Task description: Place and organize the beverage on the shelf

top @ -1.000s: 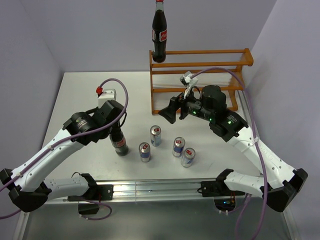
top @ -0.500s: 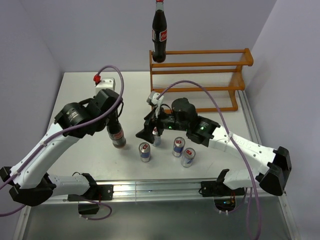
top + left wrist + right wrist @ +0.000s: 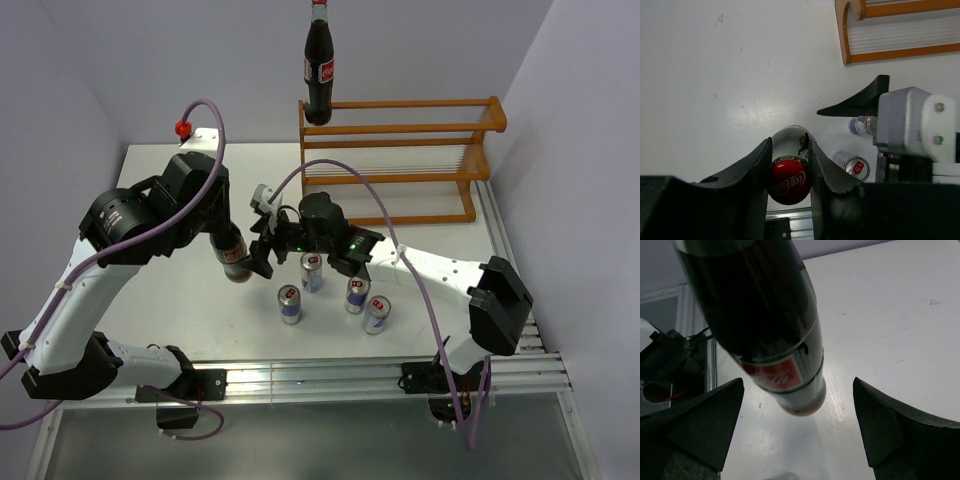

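My left gripper point(image 3: 224, 240) is shut on the neck of a dark cola bottle point(image 3: 234, 264) just under its red cap point(image 3: 788, 179), and the bottle hangs tilted above the table. Either side of the bottle's base point(image 3: 801, 395), my right gripper point(image 3: 799, 385) stands open without touching it; in the top view the right gripper point(image 3: 259, 250) is just right of the bottle. A second cola bottle point(image 3: 319, 70) stands on the left end of the orange-brown shelf point(image 3: 400, 145). Several blue-and-silver cans point(image 3: 312, 271) stand upright on the table in front of the shelf.
The cans point(image 3: 856, 167) sit directly below my right forearm. A metal rail point(image 3: 320, 378) runs along the near table edge. Walls close in behind and on both sides. Purple cables point(image 3: 215, 130) loop over both arms.
My right arm swung left from the shelf to the held bottle, its jaws staying open. My left arm raised the bottle off the table and shifted it slightly back.
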`<action>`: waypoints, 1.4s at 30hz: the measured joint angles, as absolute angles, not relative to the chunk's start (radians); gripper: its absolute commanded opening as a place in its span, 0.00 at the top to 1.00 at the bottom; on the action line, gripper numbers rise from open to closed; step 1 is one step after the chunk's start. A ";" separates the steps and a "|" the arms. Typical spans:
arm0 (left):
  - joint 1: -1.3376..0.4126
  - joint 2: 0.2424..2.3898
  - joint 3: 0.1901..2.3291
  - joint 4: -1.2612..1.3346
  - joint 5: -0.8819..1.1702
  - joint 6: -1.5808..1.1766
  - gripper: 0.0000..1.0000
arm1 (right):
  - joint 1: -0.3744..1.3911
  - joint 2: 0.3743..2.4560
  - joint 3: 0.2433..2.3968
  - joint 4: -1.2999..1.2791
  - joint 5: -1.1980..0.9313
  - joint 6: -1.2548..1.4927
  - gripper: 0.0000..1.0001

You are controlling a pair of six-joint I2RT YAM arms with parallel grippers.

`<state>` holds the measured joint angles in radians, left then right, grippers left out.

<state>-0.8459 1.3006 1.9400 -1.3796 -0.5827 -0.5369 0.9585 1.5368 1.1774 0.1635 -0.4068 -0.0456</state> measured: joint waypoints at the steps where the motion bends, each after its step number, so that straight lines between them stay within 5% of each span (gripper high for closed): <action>1: -0.846 1.307 1.953 -1.384 -0.579 -0.533 1.00 | 0.963 1.551 1.183 0.183 -0.404 -0.050 0.04; 8: -0.846 1.330 2.016 -1.420 -0.549 -0.509 1.00 | 1.003 1.604 1.215 0.300 -0.386 -0.058 0.06; 11: -0.846 1.335 2.032 -1.423 -0.540 -0.505 1.00 | 1.013 1.621 1.233 0.331 -0.392 -0.059 0.15; 17: -0.846 1.340 2.054 -1.430 -0.528 -0.487 1.00 | 1.026 1.637 1.246 0.363 -0.418 -0.061 1.00; 20: -0.846 1.340 2.063 -1.431 -0.529 -0.483 0.79 | 1.026 1.637 1.245 0.379 -0.421 -0.056 1.00; 21: -0.846 1.340 2.067 -1.430 -0.532 -0.482 0.58 | 1.026 1.637 1.243 0.391 -0.420 -0.052 1.00; 24: -0.846 1.339 2.078 -1.398 -0.553 -0.478 0.33 | 1.027 1.637 1.229 0.422 -0.425 -0.030 1.00; 36: -0.846 1.171 1.964 -1.168 -0.698 -0.489 0.00 | 1.032 1.636 1.158 0.472 -0.424 0.092 1.00; 42: -0.846 0.964 1.658 -0.992 -0.828 -0.494 0.01 | 1.033 1.586 1.158 0.445 -0.343 0.089 1.00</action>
<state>-0.8459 0.9638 1.6581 -0.9916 -0.8280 -0.4938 1.0328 1.5856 1.1580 0.4454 -0.3428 0.0895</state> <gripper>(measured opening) 0.993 0.714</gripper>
